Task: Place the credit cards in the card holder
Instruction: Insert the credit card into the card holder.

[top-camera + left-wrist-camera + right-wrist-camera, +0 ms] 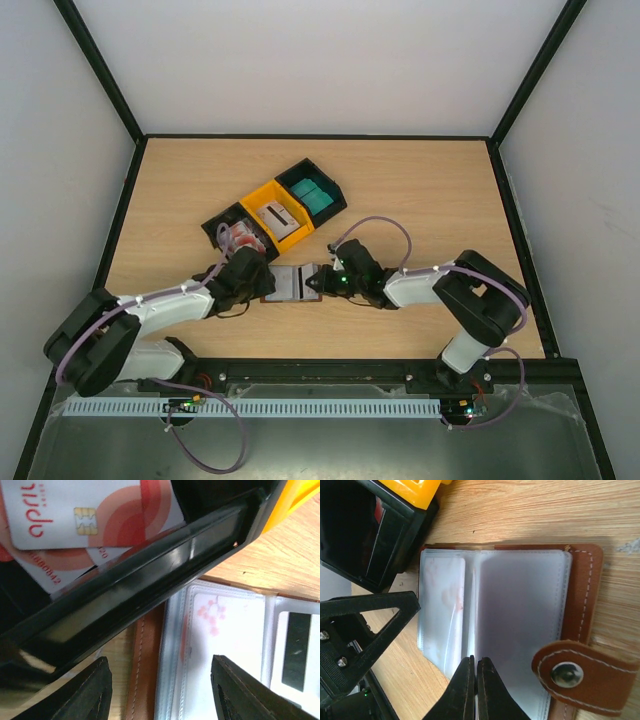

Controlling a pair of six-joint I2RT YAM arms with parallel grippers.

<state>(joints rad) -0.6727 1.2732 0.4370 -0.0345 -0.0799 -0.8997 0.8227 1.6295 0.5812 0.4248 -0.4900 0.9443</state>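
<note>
The brown card holder [292,284] lies open on the table, clear sleeves up. One sleeve holds a white card with pink marks [220,625]; another holds a grey card with a black stripe [297,650]. My left gripper [160,690] stands open over the holder's left leather edge [142,670], nothing between its fingers. More credit cards, white with red [75,515], lie in the black bin just beyond. My right gripper [476,661] is shut, its tips at the raised free edge of the right sleeve. In the top view the left gripper [260,284] and right gripper [313,284] flank the holder.
Three joined bins stand behind the holder: a black one [238,238] with white-red cards, a yellow one [276,217] with grey cards, and a black one [316,196] with teal cards. The black bin's wall [150,580] is close above my left fingers. The holder's snap strap [580,675] lies at its right.
</note>
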